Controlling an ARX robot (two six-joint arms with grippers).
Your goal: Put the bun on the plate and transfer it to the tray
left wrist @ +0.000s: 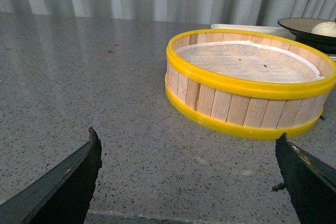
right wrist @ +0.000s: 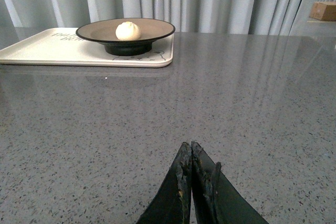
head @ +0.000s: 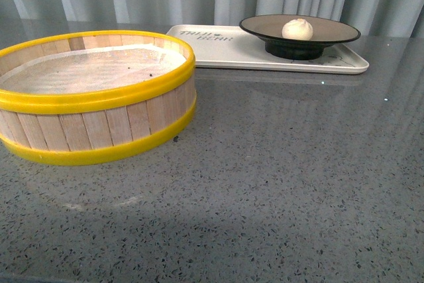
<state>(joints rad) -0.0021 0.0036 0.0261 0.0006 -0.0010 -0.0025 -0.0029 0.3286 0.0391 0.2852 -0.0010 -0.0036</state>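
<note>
A cream-white bun [head: 297,28] [right wrist: 127,30] [left wrist: 325,28] lies in the middle of the black-rimmed tan plate [head: 331,29] [right wrist: 157,27] [left wrist: 295,24]. The plate stands on the right half of the off-white tray [head: 218,52] [right wrist: 47,51] at the back of the table. Neither arm shows in the front view. My left gripper [left wrist: 188,139] is open over bare tabletop, short of the steamer basket, with nothing between its fingers. My right gripper [right wrist: 190,145] is shut on nothing, low over the table and well back from the tray.
A large wooden steamer basket [head: 93,94] [left wrist: 247,80] with yellow rims and a white liner stands at the left. The table is grey speckled stone. Grey curtains hang behind it. A cardboard box [right wrist: 325,10] sits far off in the right wrist view.
</note>
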